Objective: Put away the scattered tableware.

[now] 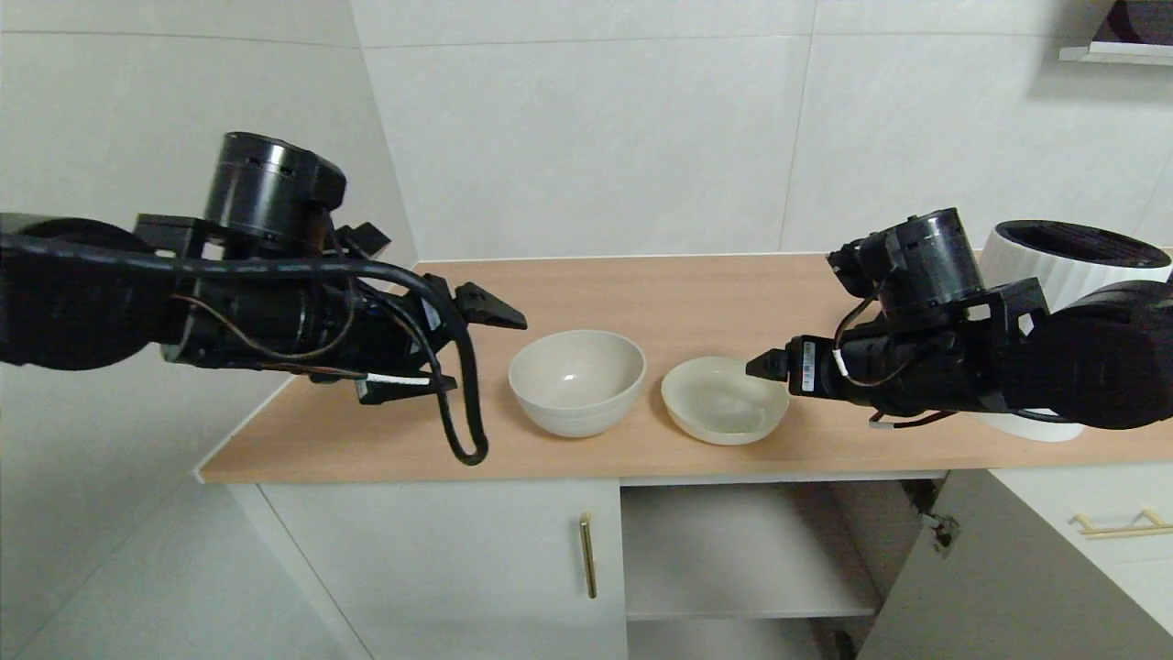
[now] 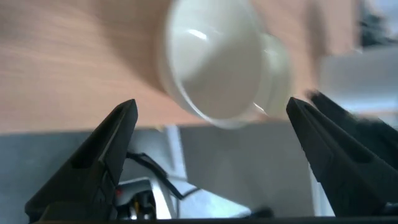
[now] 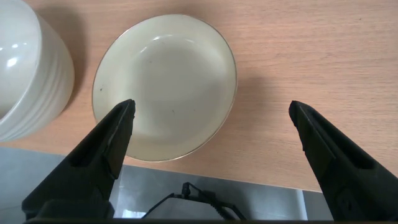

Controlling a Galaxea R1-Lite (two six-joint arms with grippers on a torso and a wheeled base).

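White label (image 1: pixel 811 366) beside right jaws: print too small; nothing readable.

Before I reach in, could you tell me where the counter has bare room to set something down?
The countertop is bare behind both bowls, back to the wall, and the open cabinet shelf below is bare. The front is crowded: deep bowl and shallow bowl stand close, with the left gripper and right gripper flanking them.

The deep bowl (image 2: pixel 214 62) was blurred in the left wrist view and cut off in the right one; the ribbed pot (image 1: pixel 1072 252) was partly hidden.
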